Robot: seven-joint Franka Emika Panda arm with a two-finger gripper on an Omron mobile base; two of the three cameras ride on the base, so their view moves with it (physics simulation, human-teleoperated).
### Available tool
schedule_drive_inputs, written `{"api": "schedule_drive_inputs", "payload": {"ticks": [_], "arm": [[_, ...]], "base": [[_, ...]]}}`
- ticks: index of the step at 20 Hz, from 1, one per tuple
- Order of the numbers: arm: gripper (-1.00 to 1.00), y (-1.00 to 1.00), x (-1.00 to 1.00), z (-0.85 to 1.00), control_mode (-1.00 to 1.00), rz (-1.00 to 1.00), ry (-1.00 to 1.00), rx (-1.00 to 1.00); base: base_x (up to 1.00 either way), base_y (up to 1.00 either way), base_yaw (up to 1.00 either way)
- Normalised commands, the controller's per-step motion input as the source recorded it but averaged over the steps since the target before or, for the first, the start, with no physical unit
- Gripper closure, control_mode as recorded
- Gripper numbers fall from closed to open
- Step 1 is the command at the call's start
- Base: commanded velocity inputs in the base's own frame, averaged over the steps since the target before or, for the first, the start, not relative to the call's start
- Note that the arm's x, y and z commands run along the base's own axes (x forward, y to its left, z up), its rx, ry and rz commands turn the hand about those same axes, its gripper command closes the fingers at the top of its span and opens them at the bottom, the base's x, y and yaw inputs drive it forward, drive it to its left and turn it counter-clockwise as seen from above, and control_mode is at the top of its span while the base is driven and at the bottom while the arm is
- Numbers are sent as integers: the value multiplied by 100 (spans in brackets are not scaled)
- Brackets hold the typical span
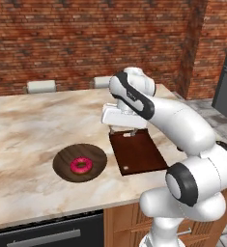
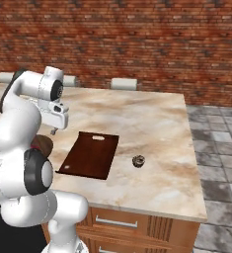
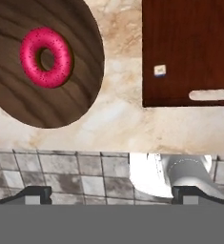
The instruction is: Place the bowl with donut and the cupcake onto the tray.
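Red brick wall (image 1: 86, 34), marble island counter (image 1: 33, 125), grey tile floor (image 2: 218, 148), wood cabinets (image 2: 137, 222).

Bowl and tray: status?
Gripper open, empty, above the counter. Bowl with donut left of tray, apart. Cupcake right of tray. Tray bare.
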Motion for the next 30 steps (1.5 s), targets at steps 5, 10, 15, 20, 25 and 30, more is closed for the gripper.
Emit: {"api": "schedule_drive_inputs", "payload": {"ticks": [5, 10, 15, 20, 25, 30], "arm": [[-100, 9, 1, -31, -100, 0, -6, 0], [-100, 9, 10, -37, -100, 0, -12, 0], [-100, 5, 11, -33, -100, 0, -14, 0], [-100, 15, 19, -17, -100, 0, -7, 1], [-100, 24, 16, -15, -100, 0, -4, 0], [-100, 9, 20, -21, -100, 0, 0, 0]], "base": [[0, 0, 0], [0, 0, 0], [0, 0, 0], [0, 0, 0], [0, 0, 0], [0, 0, 0]]}}
